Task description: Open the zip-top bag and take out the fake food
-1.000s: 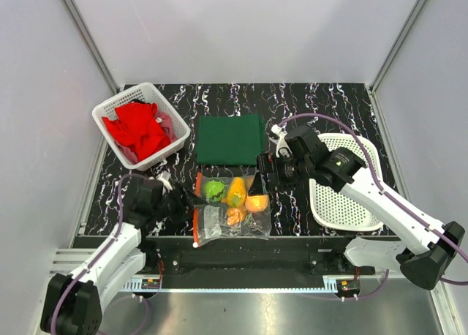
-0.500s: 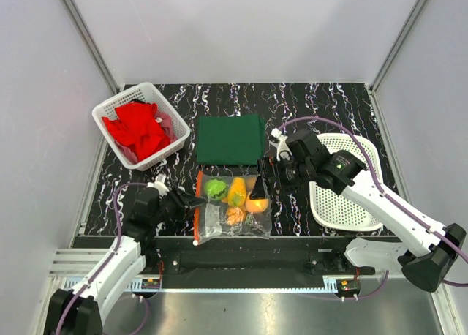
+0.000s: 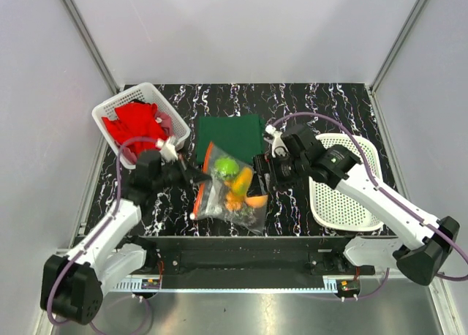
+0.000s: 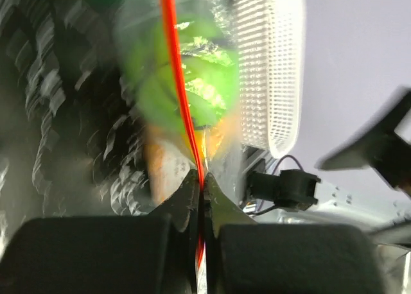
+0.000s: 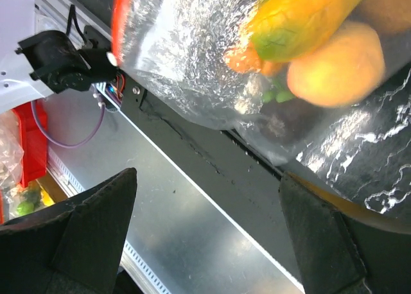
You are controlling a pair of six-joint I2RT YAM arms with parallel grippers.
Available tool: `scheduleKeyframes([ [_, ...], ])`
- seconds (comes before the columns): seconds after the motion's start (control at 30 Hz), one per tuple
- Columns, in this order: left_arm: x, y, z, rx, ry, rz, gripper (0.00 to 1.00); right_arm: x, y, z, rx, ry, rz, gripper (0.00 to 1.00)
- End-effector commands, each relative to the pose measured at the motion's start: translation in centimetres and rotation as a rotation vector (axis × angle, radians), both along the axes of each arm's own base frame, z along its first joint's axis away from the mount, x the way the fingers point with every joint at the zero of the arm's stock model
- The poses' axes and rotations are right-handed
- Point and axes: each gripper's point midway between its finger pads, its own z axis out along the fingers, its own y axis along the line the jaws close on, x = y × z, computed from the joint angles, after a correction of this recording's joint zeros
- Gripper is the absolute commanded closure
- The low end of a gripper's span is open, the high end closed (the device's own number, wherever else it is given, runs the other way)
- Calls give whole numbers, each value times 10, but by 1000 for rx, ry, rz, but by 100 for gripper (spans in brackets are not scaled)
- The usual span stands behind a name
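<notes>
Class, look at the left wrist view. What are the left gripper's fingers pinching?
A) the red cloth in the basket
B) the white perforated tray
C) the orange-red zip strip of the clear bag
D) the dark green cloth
C: the left gripper is shut on the orange-red zip strip of the zip-top bag.
</notes>
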Motion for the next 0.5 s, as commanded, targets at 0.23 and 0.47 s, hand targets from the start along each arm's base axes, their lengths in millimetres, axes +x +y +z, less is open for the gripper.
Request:
scheduleKeyframes([
  [0.23,21,-43,106,182,-436,-428,100,83,4,60,-119,-124,-354,0],
  [0.47,21,-70,93,290,-400,-384,100,111,20,68,-144,11,-570,0],
])
